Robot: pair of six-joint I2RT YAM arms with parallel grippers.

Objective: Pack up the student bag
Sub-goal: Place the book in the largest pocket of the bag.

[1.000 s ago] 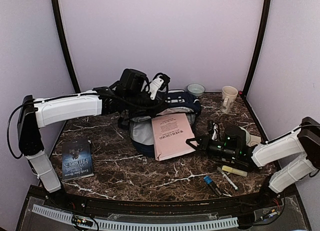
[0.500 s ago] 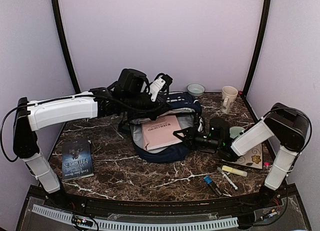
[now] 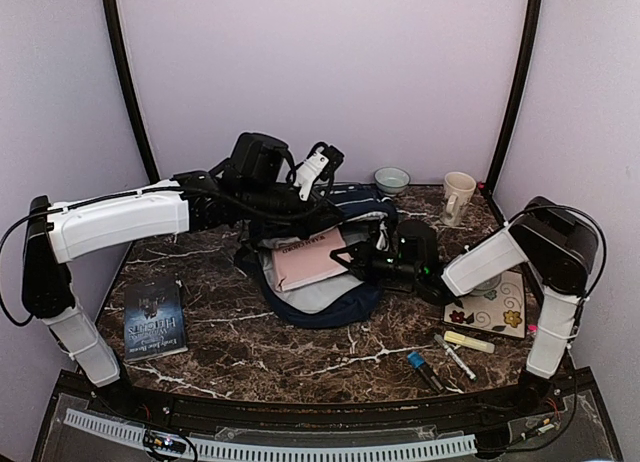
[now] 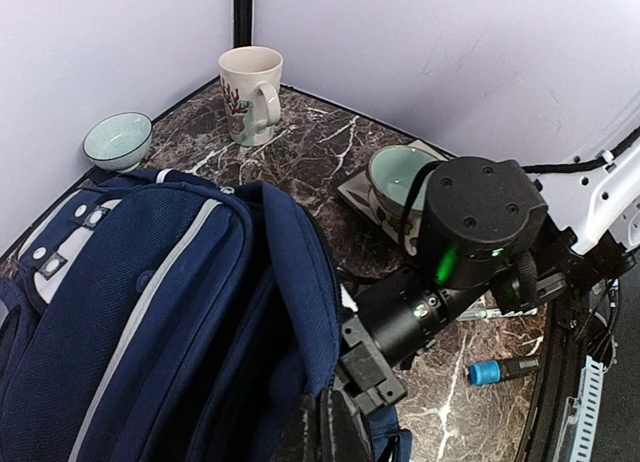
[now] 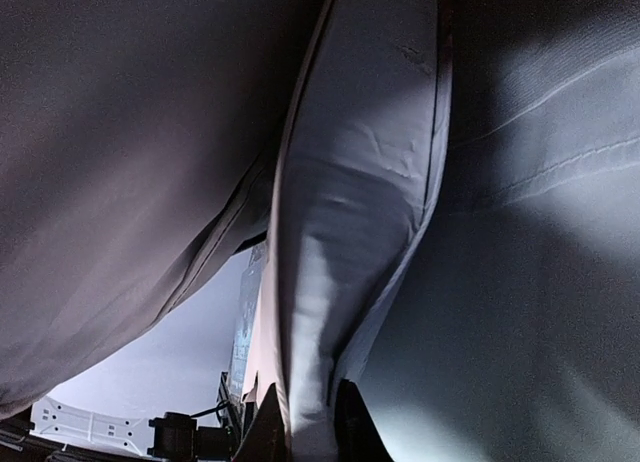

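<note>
Right wrist view looks along jaws clamped on the edge of a pink book (image 3: 305, 262), the right gripper (image 5: 305, 427) holding it flat inside the bag (image 3: 325, 307). Left gripper (image 4: 325, 430) is pinched together on the bag's rim, lifting it so the mouth gapes. Bag lies mid-table (image 3: 230, 282), opening toward the front edge. A paperback (image 3: 153, 317) lies well to its left, probably next.

Pale lilac walls (image 3: 320, 72); black corner posts (image 3: 130, 92); dark brown white-veined marble tabletop (image 3: 250, 332); even light.

Within student bag (image 3: 335, 304), a booklet (image 3: 308, 263)
</note>
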